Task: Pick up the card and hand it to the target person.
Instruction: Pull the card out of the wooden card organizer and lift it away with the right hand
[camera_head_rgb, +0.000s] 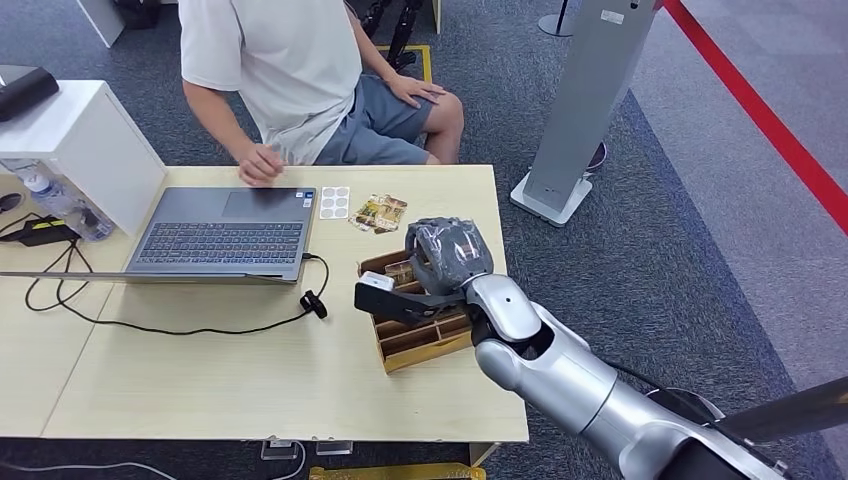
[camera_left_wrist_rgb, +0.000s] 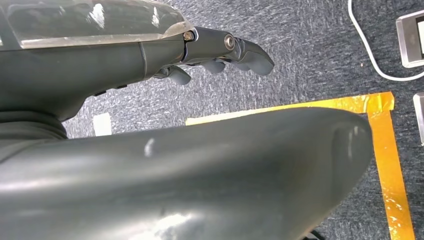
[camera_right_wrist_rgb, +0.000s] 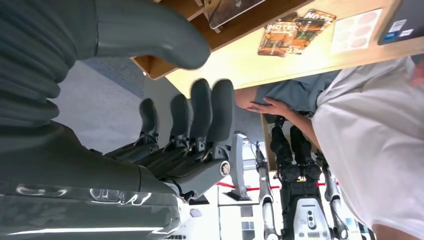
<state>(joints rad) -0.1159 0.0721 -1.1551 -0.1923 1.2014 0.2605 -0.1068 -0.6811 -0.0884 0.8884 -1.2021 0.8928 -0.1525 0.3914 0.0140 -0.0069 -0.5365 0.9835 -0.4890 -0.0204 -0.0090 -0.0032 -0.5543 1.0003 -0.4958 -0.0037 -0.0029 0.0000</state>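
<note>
An open grey laptop (camera_head_rgb: 225, 232) sits on the light wooden table (camera_head_rgb: 200, 380), with a white sheet of round stickers (camera_head_rgb: 334, 202) just beside its far right corner. A black cable (camera_head_rgb: 150, 325) loops over the tabletop in front of the laptop, ending in a small black plug (camera_head_rgb: 314, 303), and a clear plastic bottle (camera_head_rgb: 55, 200) lies at the left against a white box (camera_head_rgb: 85, 140). To the right of the table a grey upright stand (camera_head_rgb: 580, 110) rises from the dark carpet beside a red barrier belt (camera_head_rgb: 760, 110).
</note>
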